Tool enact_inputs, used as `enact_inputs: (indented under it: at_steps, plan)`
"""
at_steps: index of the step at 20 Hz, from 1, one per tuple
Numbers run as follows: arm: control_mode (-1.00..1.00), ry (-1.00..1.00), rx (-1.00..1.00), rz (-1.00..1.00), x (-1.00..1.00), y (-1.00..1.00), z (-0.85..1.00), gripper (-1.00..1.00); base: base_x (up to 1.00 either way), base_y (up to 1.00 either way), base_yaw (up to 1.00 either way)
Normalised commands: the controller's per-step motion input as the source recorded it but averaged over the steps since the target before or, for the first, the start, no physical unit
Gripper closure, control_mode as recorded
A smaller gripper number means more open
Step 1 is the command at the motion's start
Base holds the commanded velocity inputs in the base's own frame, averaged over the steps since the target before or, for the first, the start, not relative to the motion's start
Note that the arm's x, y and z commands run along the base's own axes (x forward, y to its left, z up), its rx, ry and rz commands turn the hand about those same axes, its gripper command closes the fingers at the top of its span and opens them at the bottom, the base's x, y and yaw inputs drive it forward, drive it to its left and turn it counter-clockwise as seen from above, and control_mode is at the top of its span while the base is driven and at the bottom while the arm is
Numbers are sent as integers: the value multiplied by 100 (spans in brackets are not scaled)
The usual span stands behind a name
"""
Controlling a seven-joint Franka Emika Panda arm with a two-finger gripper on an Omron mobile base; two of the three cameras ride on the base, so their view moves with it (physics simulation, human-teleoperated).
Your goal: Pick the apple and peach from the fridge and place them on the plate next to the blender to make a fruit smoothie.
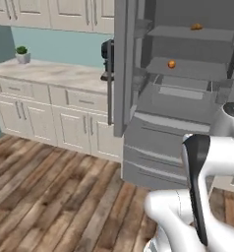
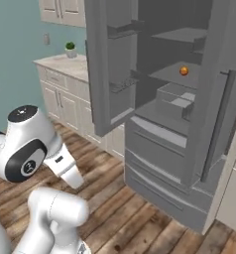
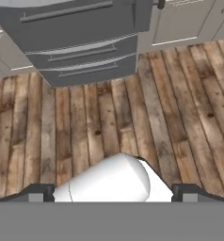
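Wooden floor (image 3: 109,122) is seen directly under the gripper (image 3: 113,192), whose fingertips (image 3: 36,192) are spread wide at both bottom corners of the hand view, with nothing held between them. Ahead of the gripper the fridge (image 1: 173,123) is stood open, its lower drawers (image 3: 81,52) faced by the hand, left door (image 2: 102,64) swung out. Well above and beyond the gripper, the peach (image 1: 171,64) is set on the middle shelf, an oblong orange lump (image 1: 196,26) on the shelf above it; a small potted plant (image 1: 22,53) is placed far off on the counter (image 1: 50,74).
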Motion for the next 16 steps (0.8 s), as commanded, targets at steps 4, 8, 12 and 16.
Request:
enact_inputs:
  at_steps: [4,8,12,16]
  plan:
    - [100,0,0,0,0,0,0,-100,88,10,-57]
    - [100,0,0,0,0,0,0,-100,87,4,-55]
    - [100,0,0,0,0,0,0,-100,89,6,-39]
    - [100,0,0,0,0,0,0,-100,59,23,-16]
